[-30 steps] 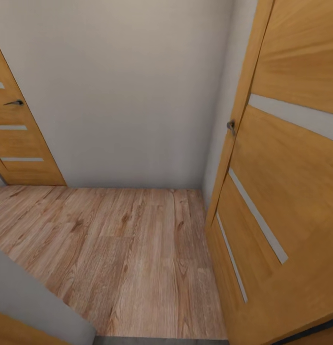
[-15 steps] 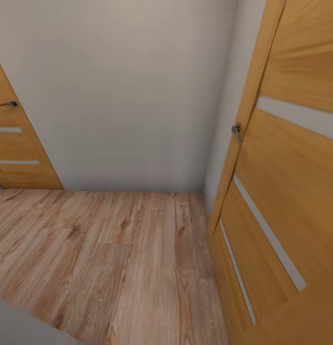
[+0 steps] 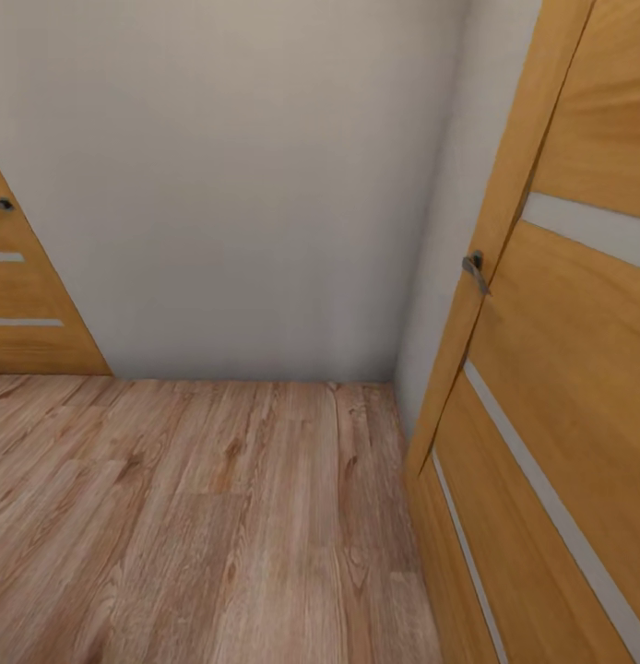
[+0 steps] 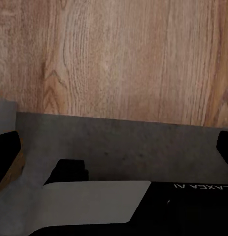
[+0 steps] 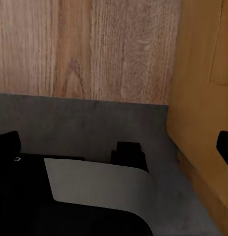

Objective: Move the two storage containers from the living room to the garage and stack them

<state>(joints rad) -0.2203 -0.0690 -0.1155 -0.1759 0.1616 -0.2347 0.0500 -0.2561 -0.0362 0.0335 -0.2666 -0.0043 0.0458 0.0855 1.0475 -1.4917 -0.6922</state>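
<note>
Plain wall (image 3: 246, 184) dead ahead, open wooden door (image 3: 560, 415) close at the right, another door (image 3: 20, 314) far left. Both wrist cameras look down where plank floor (image 3: 219, 516) meets grey floor (image 4: 123, 142). "AXEA AI" reads on the black base (image 4: 192, 206); both end effectors spread wide, empty, fingertip (image 4: 5, 157) and fingertip (image 5: 224, 145) at opposite edges.

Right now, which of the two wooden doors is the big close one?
The door on the right: it fills that side, swung open, with its handle near the middle. The other door sits small at the left edge.
</note>
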